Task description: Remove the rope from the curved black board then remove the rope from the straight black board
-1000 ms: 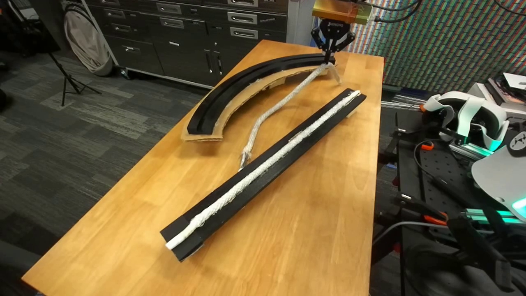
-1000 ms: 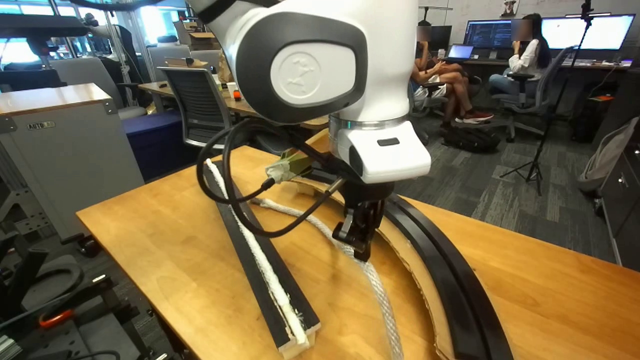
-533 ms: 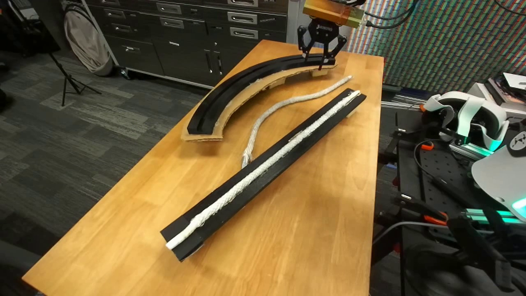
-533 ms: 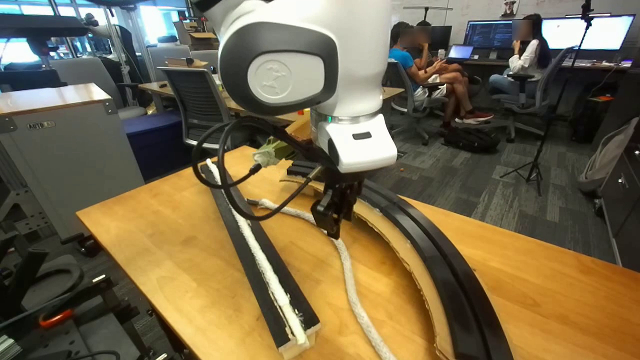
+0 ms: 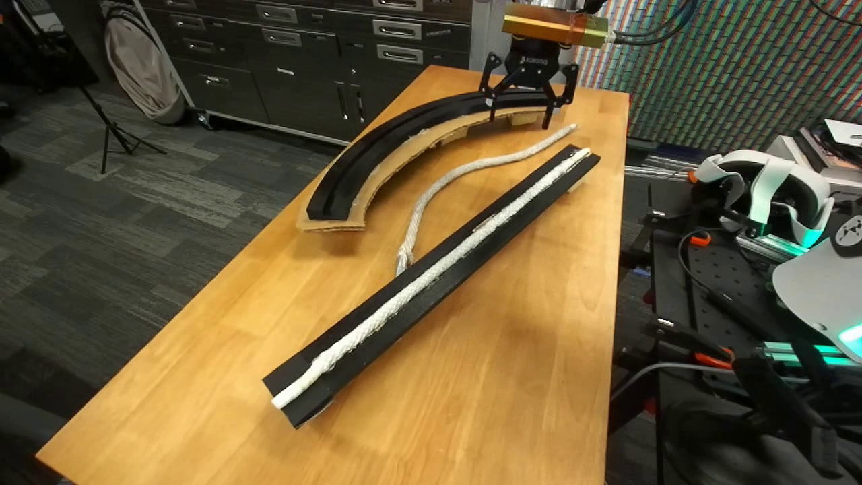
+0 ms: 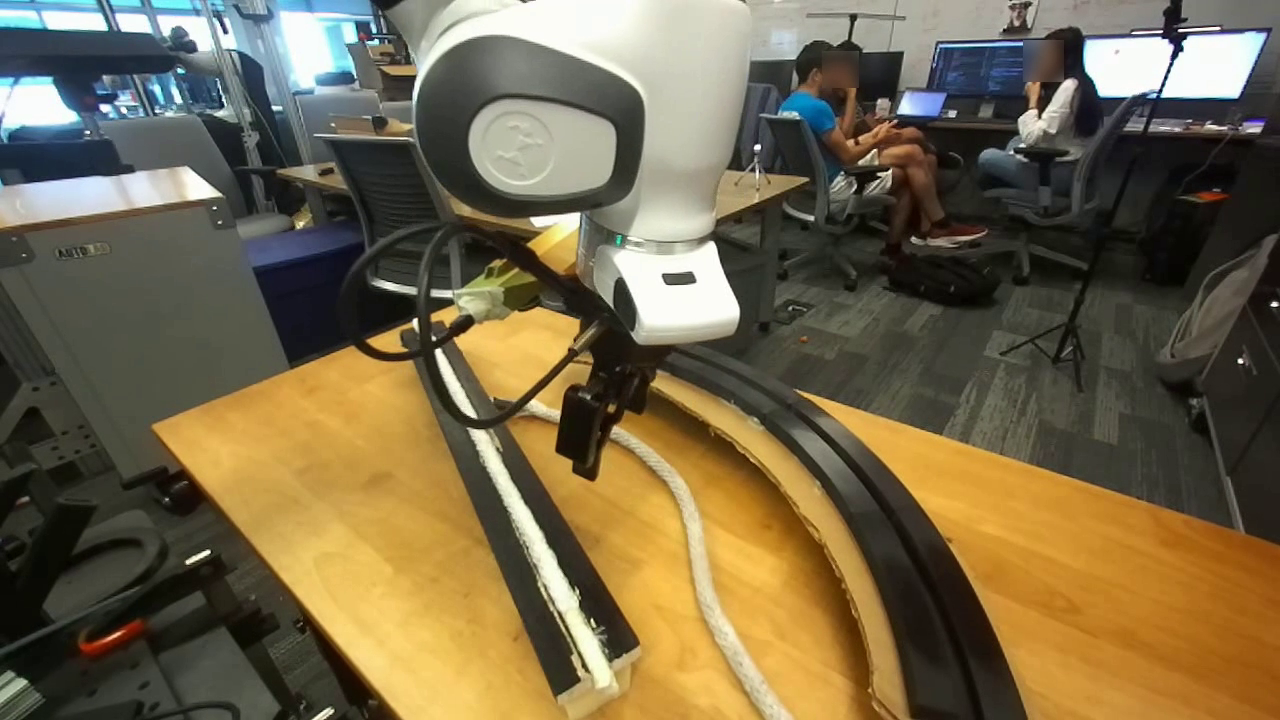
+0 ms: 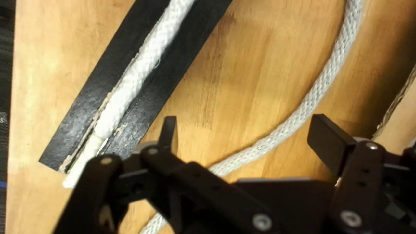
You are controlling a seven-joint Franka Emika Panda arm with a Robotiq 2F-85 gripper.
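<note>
Both exterior views overlook the table [image 5: 518, 343] from roughly opposite ends; the wrist view looks closely down.

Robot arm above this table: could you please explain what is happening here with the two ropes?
A robot arm is at work taking ropes off two boards. The curved board carries no visible rope; a grey rope lies on the table between the boards. A white rope lies along the straight board. The jaws stand open above the table, gripping nothing. The white rope is probably next.
</note>
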